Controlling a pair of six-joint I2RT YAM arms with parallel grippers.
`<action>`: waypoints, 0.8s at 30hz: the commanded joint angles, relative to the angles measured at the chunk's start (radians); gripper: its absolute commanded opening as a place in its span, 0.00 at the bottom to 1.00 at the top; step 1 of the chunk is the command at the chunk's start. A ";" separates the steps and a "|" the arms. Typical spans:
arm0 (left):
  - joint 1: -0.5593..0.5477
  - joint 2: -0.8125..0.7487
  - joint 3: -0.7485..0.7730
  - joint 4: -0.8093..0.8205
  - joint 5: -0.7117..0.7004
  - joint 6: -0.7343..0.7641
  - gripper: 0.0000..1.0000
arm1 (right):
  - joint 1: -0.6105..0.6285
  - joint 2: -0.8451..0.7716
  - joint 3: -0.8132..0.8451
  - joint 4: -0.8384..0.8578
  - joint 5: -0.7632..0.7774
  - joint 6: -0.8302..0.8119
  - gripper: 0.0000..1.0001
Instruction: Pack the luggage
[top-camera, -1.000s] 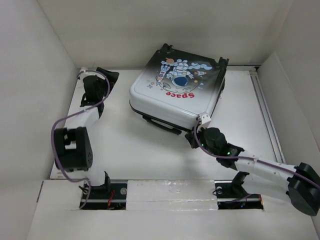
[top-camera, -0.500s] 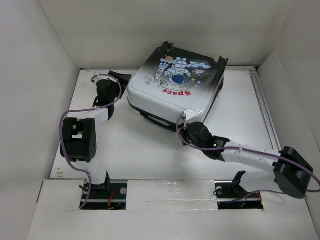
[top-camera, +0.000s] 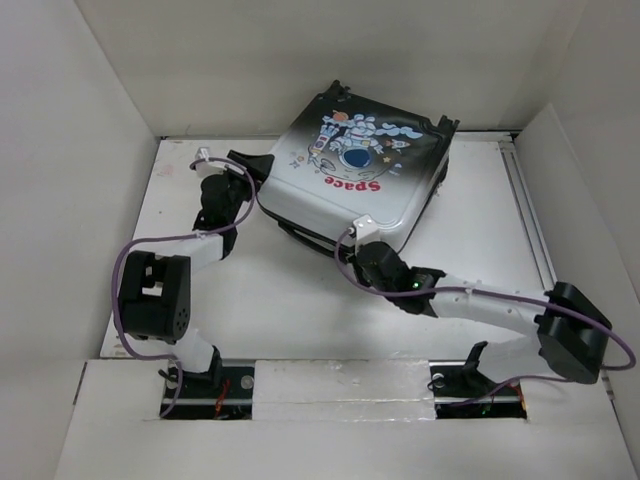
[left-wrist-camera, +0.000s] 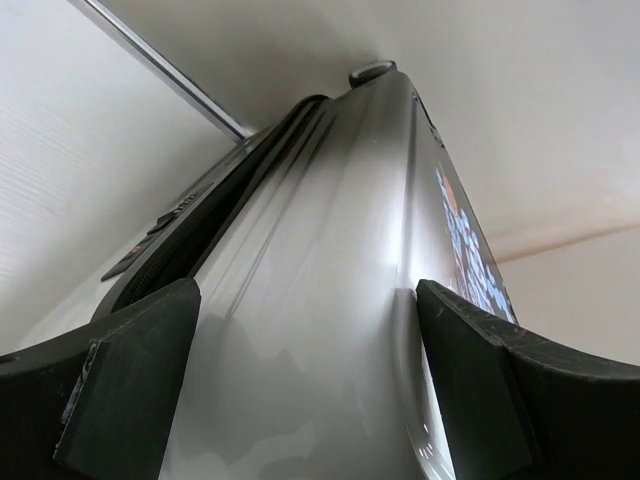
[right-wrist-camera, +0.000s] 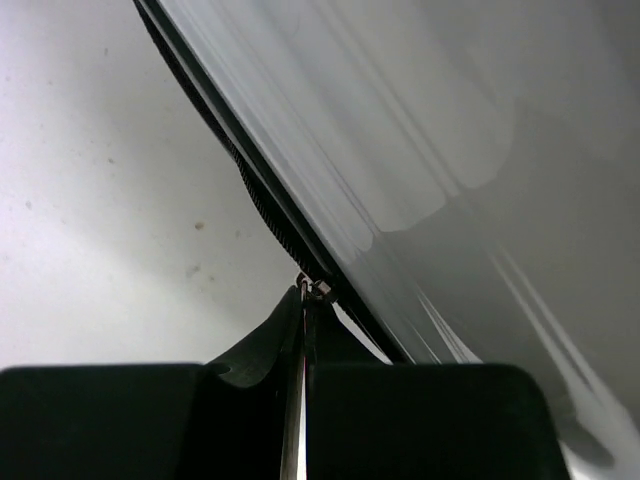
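1. The left gripper (left-wrist-camera: 305, 330) stands at the far left of the white table (top-camera: 300, 310), against the left corner of the small hard-shell suitcase (top-camera: 350, 170).
2. Its jaws are spread wide. In the left wrist view the two black pads (left-wrist-camera: 135, 380) stand on either side of the glossy shell, which fills the gap between them. They grip nothing, and I cannot tell whether they touch the shell.
3. The suitcase lies flat at the far middle of the table with its printed face up. The shell is white on the near left and fades to black towards the far right corner.
4. A cartoon astronaut print and the red word "Space" sit on the top face. A black wheel shows at the far edge.
5. A dark seam with zipper teeth runs along the near side between the two shell halves.
6. The right gripper (right-wrist-camera: 305, 300) reaches in from the near right to the near edge of the suitcase. Its jaws are pressed together, pinching a small metal zipper pull (right-wrist-camera: 318, 290) on that seam.
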 joint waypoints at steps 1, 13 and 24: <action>-0.173 -0.010 -0.084 -0.107 0.319 -0.037 0.83 | 0.054 -0.165 -0.030 0.149 -0.088 0.018 0.00; -0.139 -0.340 -0.074 -0.344 -0.116 0.123 0.85 | -0.022 -0.549 0.075 -0.236 -0.030 0.018 0.68; -0.052 -0.119 0.231 -0.467 -0.117 0.159 0.86 | -0.966 -0.164 0.190 0.083 -0.249 0.101 0.04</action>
